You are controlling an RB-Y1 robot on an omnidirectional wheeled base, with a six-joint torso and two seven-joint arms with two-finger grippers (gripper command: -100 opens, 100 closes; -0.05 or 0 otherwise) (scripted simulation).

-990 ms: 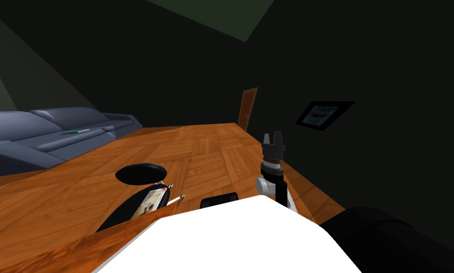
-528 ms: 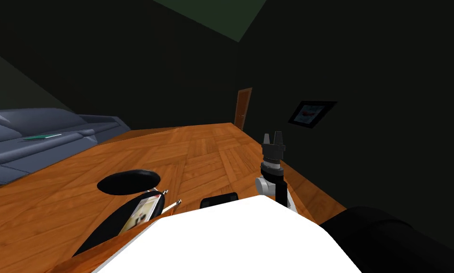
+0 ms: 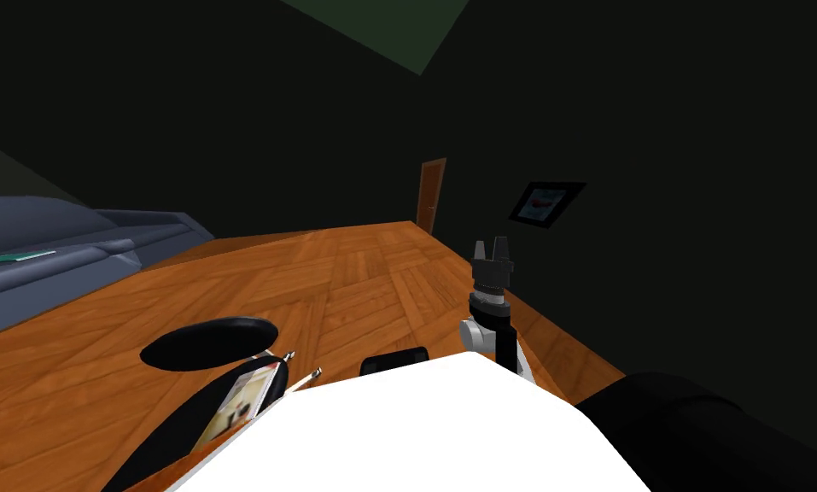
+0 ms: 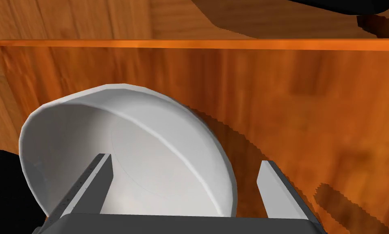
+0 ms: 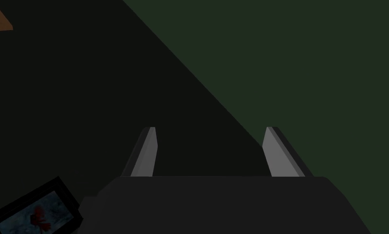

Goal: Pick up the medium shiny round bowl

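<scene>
Grey sofa, brown door, framed picture, wooden floor.

Smooth white bowl, wood-grain surface

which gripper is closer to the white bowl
Left. The left gripper is right at the white bowl, open, with one finger inside it and the other outside its rim. The right gripper is held up on my right, open, apart from it.

The right gripper is shown as a dark, ribbed box on a black collar, joined through a rounded light grey joint to a black link, while on the left gripper two thin light grey blades with dark, speckled edges are carried by a dark grey block.
</scene>
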